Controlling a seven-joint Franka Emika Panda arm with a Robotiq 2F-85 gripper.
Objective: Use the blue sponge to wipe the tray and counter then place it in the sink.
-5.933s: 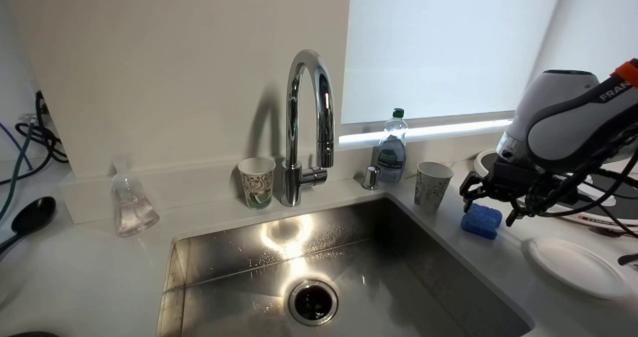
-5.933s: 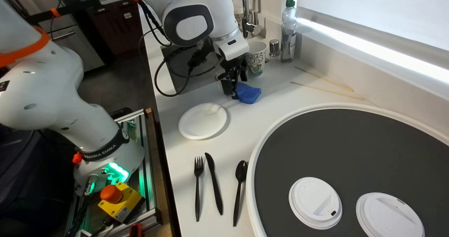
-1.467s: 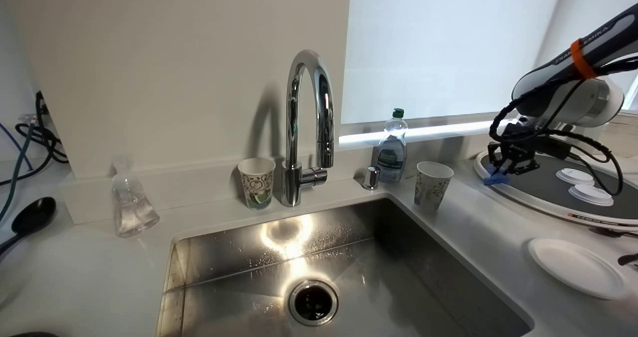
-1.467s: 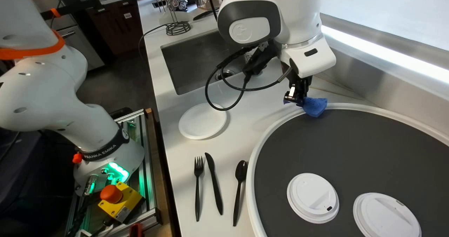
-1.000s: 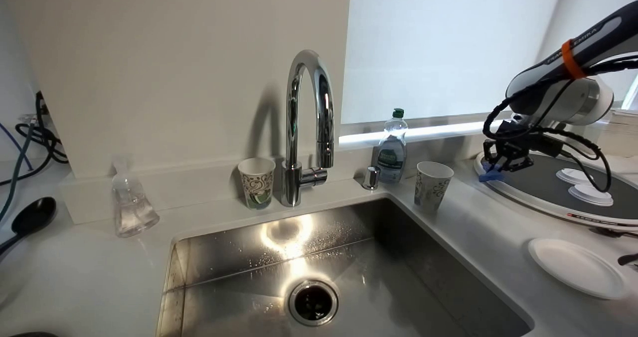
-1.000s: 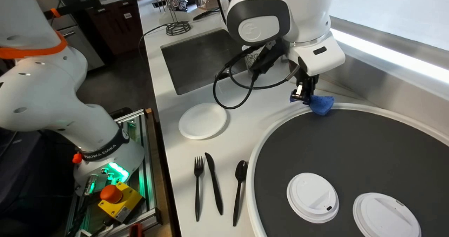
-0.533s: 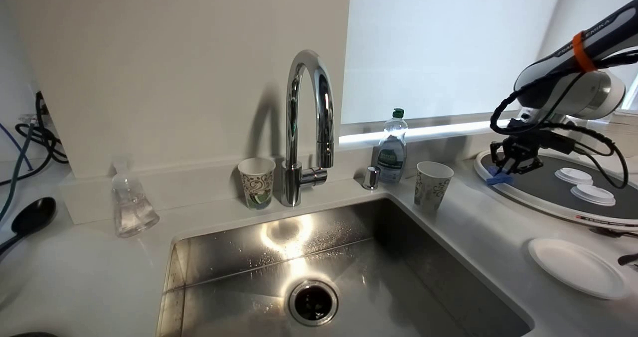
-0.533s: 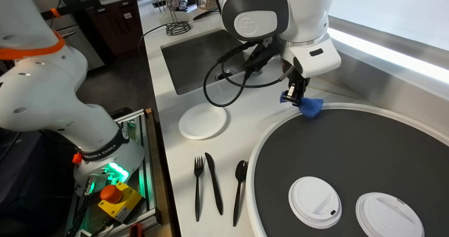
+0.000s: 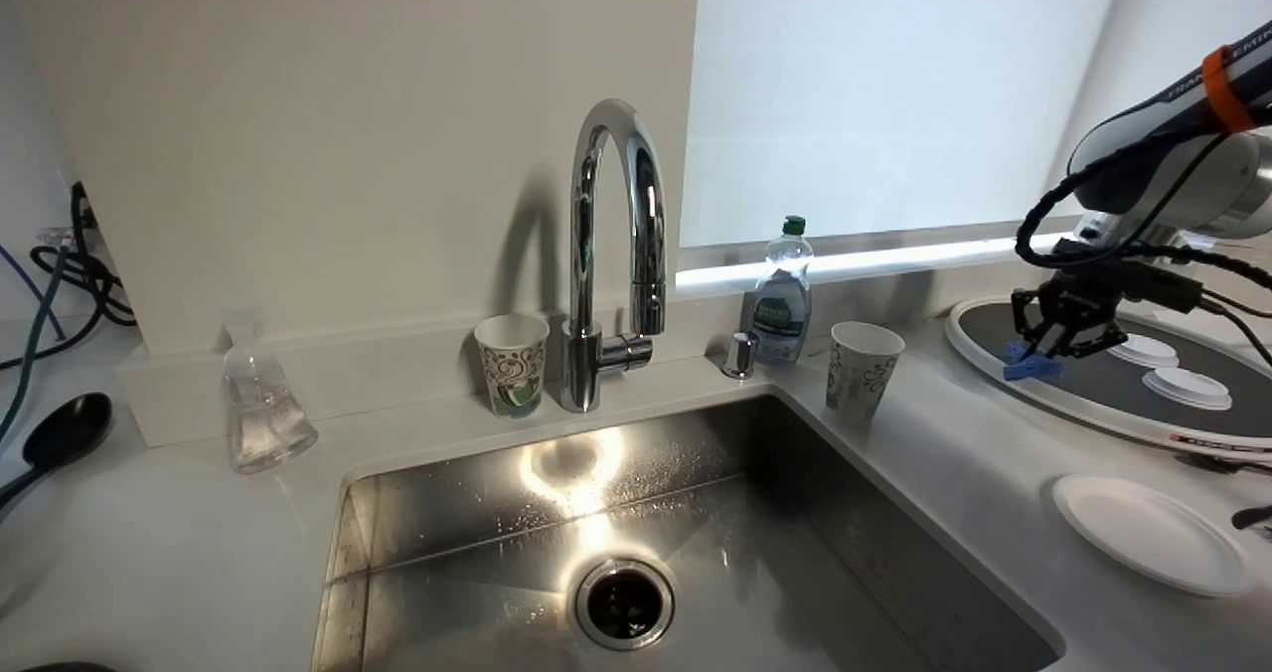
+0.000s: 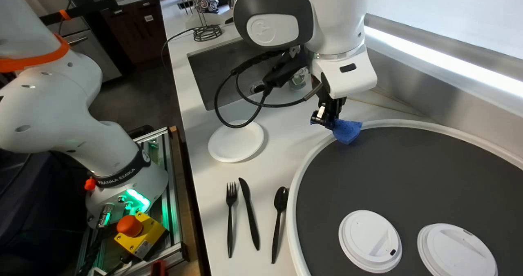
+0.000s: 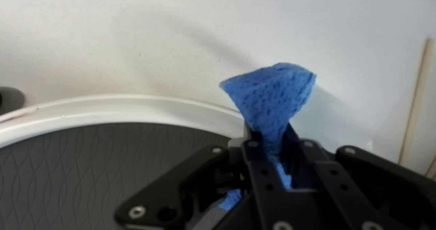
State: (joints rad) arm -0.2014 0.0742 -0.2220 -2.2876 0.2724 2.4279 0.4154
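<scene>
Since a moment ago, the robot arm (image 10: 335,23) has moved slightly to the left in an exterior view, with what it carries. Along the white surface (image 10: 284,149), the tray (image 10: 408,178) lies near right, the sink (image 10: 220,70) far left, the white plate (image 10: 236,141) between them. The gripper (image 11: 272,140) is at the tray's far rim, clenched around the middle of the blue sponge (image 11: 270,97), whose ends stick out on both sides of it.

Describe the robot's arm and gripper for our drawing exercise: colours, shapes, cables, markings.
The arm is white and rounded, with dark grey trim, orange bands and a black band lettered FRANKA EMIKA. A black cable loops out from it. The gripper is black and angular, with slim fingers and small silver screws.
</scene>
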